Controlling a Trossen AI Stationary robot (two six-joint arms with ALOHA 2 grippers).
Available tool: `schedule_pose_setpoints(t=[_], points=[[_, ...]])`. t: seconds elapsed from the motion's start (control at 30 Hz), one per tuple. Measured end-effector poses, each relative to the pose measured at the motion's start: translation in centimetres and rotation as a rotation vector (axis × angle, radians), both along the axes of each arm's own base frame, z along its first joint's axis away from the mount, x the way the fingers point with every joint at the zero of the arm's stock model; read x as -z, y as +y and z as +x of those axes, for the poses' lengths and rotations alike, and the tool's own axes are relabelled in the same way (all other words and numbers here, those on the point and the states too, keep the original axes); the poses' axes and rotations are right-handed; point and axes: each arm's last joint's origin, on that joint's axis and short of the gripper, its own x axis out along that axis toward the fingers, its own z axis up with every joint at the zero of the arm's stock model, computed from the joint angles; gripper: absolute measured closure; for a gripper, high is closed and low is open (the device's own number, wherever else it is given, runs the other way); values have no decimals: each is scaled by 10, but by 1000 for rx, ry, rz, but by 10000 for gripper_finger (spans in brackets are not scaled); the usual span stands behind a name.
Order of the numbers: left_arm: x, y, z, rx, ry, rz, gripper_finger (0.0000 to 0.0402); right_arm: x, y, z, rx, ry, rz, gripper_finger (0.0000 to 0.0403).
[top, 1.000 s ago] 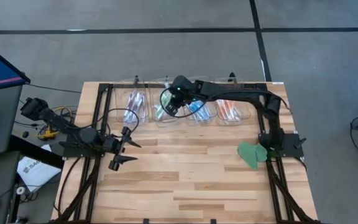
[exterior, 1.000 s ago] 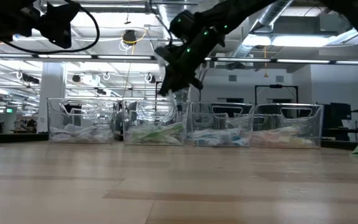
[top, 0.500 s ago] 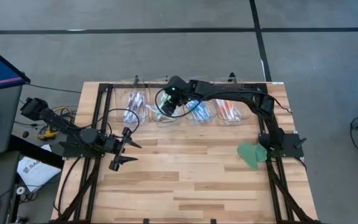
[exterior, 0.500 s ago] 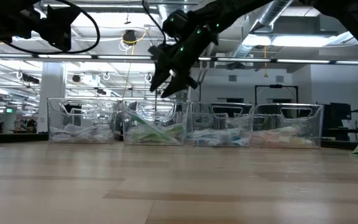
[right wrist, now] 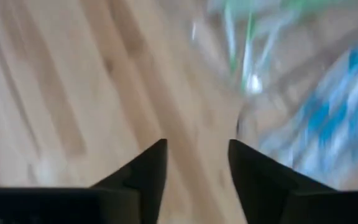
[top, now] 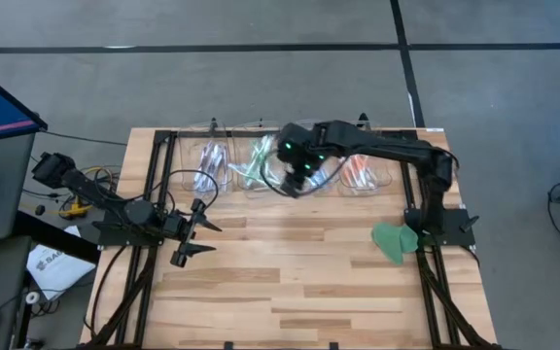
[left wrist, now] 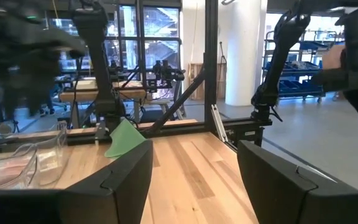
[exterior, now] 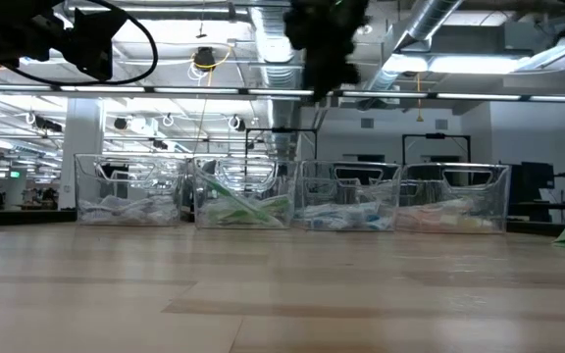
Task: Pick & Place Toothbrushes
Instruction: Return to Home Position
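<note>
Where the right gripper has gone: half a second ago it hung low over the middle left bin (exterior: 233, 175); the right gripper (top: 297, 181) is now farther right, above the front edge of the middle right bin (exterior: 346, 176), and has risen to the top of the low view.
Right gripper, state: fingers (right wrist: 135, 180) parted, nothing between them.
Right arm, pose: rises from its base at the table's right edge, then reaches left above the bins, wrist turned down toward the wood.
Left gripper (top: 194, 241): fingers spread, empty, above the left side of the wooden table (top: 290, 282); unchanged from the earlier frame.
Bins: four clear bins, side by side along the table's far edge.
Left bin (exterior: 130, 176): purple toothbrushes (top: 209, 160).
Middle left bin: green toothbrushes (top: 254, 165), one leaning tilted.
Middle right bin: blue toothbrushes (right wrist: 319, 121), partly hidden under the right arm in the high view.
Right bin (exterior: 454, 178): orange toothbrushes (top: 358, 173).
Flat green piece (top: 392, 241): on the table beside the right arm's base, apart from the bins.
</note>
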Motion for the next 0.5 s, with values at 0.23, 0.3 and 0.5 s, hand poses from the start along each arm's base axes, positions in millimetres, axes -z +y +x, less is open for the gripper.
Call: schedule_pose_setpoints(t=[0.23, 0.3, 0.5], points=[[0, 2, 0, -71, 4, -8, 176, -16, 67, -31, -174, 182, 17, 377], [0, 2, 0, -87, 5, -11, 178, -21, 88, -38, -257, 182, 3, 393], [1, 3, 1, -96, 13, -9, 183, -31, 146, -74, -428, 81, -122, 397]])
